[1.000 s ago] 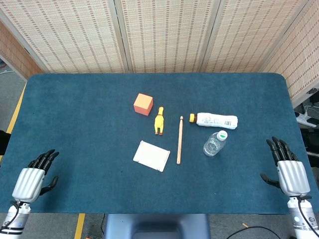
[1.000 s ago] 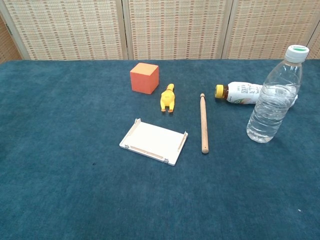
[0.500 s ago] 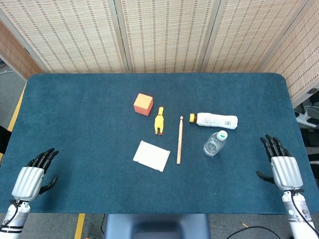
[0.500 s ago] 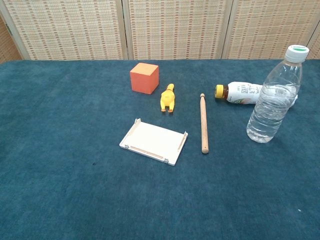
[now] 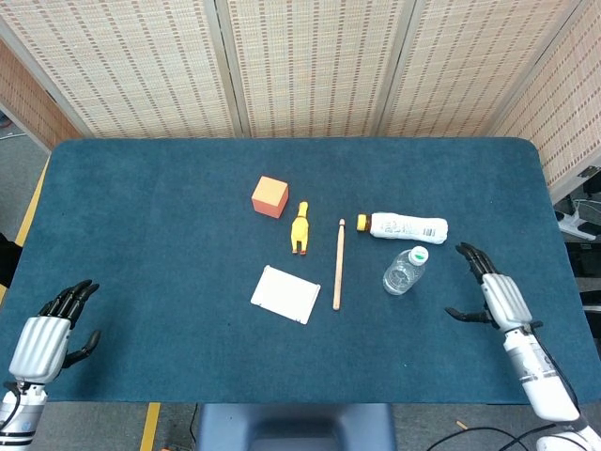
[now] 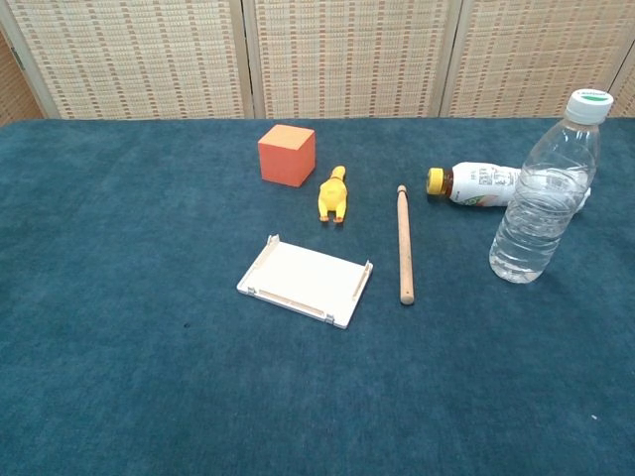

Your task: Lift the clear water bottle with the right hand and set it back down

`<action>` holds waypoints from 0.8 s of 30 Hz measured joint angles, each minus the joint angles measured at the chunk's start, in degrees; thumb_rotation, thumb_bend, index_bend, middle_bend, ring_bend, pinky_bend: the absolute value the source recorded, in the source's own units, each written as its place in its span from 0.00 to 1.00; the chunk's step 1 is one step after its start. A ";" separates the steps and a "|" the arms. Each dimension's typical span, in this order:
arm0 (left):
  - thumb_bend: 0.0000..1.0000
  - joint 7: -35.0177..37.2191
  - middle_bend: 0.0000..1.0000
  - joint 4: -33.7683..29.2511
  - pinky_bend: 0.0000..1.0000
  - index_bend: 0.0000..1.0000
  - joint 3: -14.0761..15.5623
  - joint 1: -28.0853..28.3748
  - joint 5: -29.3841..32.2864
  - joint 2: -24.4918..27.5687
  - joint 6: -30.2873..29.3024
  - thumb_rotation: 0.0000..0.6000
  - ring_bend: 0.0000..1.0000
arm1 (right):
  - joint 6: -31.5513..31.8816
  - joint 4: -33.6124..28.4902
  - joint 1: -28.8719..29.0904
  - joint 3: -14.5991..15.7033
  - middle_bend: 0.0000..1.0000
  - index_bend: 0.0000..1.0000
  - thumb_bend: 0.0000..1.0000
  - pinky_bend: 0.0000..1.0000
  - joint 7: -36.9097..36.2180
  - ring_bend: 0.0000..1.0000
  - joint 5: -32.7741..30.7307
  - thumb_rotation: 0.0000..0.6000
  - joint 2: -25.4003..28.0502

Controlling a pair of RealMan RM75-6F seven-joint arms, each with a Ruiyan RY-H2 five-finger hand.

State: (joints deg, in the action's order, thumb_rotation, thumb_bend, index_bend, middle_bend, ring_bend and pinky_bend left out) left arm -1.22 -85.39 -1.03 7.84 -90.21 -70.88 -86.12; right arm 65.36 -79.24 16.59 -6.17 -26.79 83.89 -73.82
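Observation:
The clear water bottle stands upright on the blue table, with a white cap marked in green. My right hand hovers a short way to the right of it, fingers spread and empty, not touching the bottle. My left hand stays at the table's near left corner, fingers apart and holding nothing. The chest view shows neither hand.
A white bottle with a yellow cap lies on its side just behind the clear one. A wooden stick, a yellow toy, an orange cube and a white flat tray lie left of it.
My right hand has moved left and forward toward the clear bottle. The left hand has barely moved. No object has moved.

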 measured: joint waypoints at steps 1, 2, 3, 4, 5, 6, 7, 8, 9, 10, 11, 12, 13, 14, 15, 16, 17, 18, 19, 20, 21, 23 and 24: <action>0.35 -0.07 0.10 0.02 0.33 0.12 -0.01 0.02 0.13 -0.01 0.13 1.00 0.14 | -0.99 0.49 0.79 0.02 0.01 0.00 0.07 0.24 -2.30 0.00 0.35 1.00 -0.14; 0.35 -0.11 0.10 0.03 0.33 0.12 -0.03 0.04 0.23 -0.02 0.23 1.00 0.14 | -2.19 1.12 1.88 0.01 0.01 0.00 0.07 0.24 -5.12 0.00 0.82 1.00 -0.40; 0.35 -0.12 0.10 0.02 0.33 0.12 -0.06 0.07 0.31 -0.03 0.34 1.00 0.14 | -2.99 1.54 2.69 -0.01 0.01 0.00 0.07 0.24 -7.06 0.00 1.16 1.00 -0.62; 0.35 -0.08 0.10 0.00 0.33 0.12 -0.06 0.10 0.36 -0.03 0.47 1.00 0.14 | -3.78 1.89 3.48 -0.02 0.01 0.00 0.07 0.24 -8.87 0.00 1.49 1.00 -0.82; 0.35 -0.03 0.11 -0.03 0.33 0.12 -0.04 0.13 0.35 -0.02 0.55 1.00 0.15 | -4.84 2.23 4.49 -0.02 0.01 0.00 0.07 0.24 -11.19 0.00 1.90 1.00 -1.04; 0.35 0.00 0.11 -0.05 0.33 0.12 -0.01 0.15 0.30 0.00 0.58 1.00 0.15 | -5.64 2.42 5.24 -0.01 0.01 0.00 0.07 0.24 -12.90 0.00 2.19 1.00 -1.18; 0.35 0.01 0.11 -0.10 0.33 0.12 0.02 0.17 0.22 0.03 0.59 1.00 0.15 | -6.43 2.61 6.01 0.00 0.02 0.00 0.07 0.24 -14.59 0.00 2.49 1.00 -1.32; 0.35 0.01 0.11 -0.12 0.33 0.12 0.04 0.19 0.14 0.05 0.59 1.00 0.15 | -7.49 2.95 7.14 -0.01 0.04 0.00 0.07 0.24 -16.75 0.00 2.90 1.00 -1.55; 0.35 0.02 0.11 -0.14 0.33 0.12 0.07 0.20 0.09 0.07 0.59 1.00 0.15 | -8.22 3.35 8.09 -0.04 0.05 0.01 0.07 0.24 -18.17 0.00 3.18 1.00 -1.83; 0.35 0.09 0.11 -0.14 0.33 0.12 0.08 0.22 0.07 0.08 0.63 1.00 0.15 | -8.80 3.90 9.02 -0.11 0.08 0.03 0.07 0.25 -19.25 0.00 3.39 1.00 -2.25; 0.35 0.18 0.11 -0.13 0.33 0.12 0.08 0.22 0.07 0.09 0.64 1.00 0.15 | -9.22 4.75 9.97 -0.28 0.12 0.07 0.08 0.27 -20.05 0.02 3.52 1.00 -3.03; 0.35 0.30 0.11 -0.10 0.33 0.12 0.07 0.22 0.09 0.10 0.65 1.00 0.15 | -9.28 5.40 10.38 -0.45 0.15 0.11 0.10 0.29 -20.32 0.04 3.54 1.00 -3.71; 0.35 0.47 0.11 -0.06 0.33 0.12 0.06 0.22 0.13 0.12 0.67 1.00 0.15 | -9.13 6.02 10.60 -0.66 0.23 0.19 0.15 0.32 -20.43 0.10 3.49 1.00 -4.43; 0.35 0.61 0.11 -0.03 0.33 0.12 0.05 0.21 0.17 0.14 0.68 1.00 0.15 | -8.61 6.73 10.73 -0.97 0.31 0.27 0.20 0.36 -20.51 0.17 3.34 1.00 -5.39; 0.35 0.74 0.11 -0.01 0.33 0.12 0.05 0.19 0.21 0.17 0.68 1.00 0.15 | -8.05 7.12 10.78 -1.21 0.40 0.38 0.27 0.41 -20.56 0.25 3.17 1.00 -6.07; 0.35 0.87 0.11 -0.01 0.33 0.12 0.05 0.16 0.28 0.22 0.70 1.00 0.15 | -7.42 7.54 10.80 -1.46 0.46 0.49 0.34 0.47 -20.56 0.32 2.94 1.00 -6.77; 0.35 0.93 0.11 0.00 0.33 0.12 0.05 0.17 0.31 0.23 0.76 1.00 0.15 | -6.54 8.18 10.80 -1.75 0.52 0.58 0.40 0.52 -20.53 0.38 2.61 1.00 -7.71; 0.35 0.96 0.11 0.00 0.33 0.12 0.04 0.20 0.32 0.22 0.80 1.00 0.15 | -5.86 8.63 10.76 -1.95 0.55 0.63 0.43 0.54 -20.44 0.41 2.36 1.00 -8.29; 0.35 0.95 0.11 -0.01 0.33 0.12 0.04 0.22 0.28 0.22 0.81 1.00 0.15 | -5.18 9.01 10.69 -2.13 0.58 0.68 0.45 0.57 -20.19 0.44 2.12 1.00 -8.75; 0.35 0.90 0.11 -0.04 0.33 0.12 0.05 0.22 0.26 0.22 0.82 1.00 0.15 | -4.32 9.36 10.56 -2.33 0.61 0.73 0.47 0.60 -19.55 0.47 1.89 1.00 -9.19; 0.35 0.84 0.11 -0.06 0.33 0.12 0.07 0.24 0.23 0.20 0.86 1.00 0.15 | -3.64 9.54 10.42 -2.49 0.63 0.76 0.47 0.62 -18.93 0.50 1.76 1.00 -9.48; 0.35 0.71 0.11 -0.08 0.33 0.12 0.18 0.33 0.10 0.17 1.08 1.00 0.15 | -1.41 9.90 10.05 -2.94 0.66 0.79 0.48 0.64 -17.16 0.52 1.65 1.00 -10.11; 0.35 0.63 0.11 -0.10 0.33 0.12 0.24 0.37 0.06 0.16 1.21 1.00 0.15 | -0.16 10.04 9.87 -3.13 0.66 0.80 0.48 0.65 -16.21 0.52 1.71 1.00 -10.38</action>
State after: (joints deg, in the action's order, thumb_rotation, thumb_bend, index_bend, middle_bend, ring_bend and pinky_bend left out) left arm -0.59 -85.48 -0.79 8.22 -90.16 -70.72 -84.92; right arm 65.20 -69.20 26.46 -9.30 -43.00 85.60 -84.20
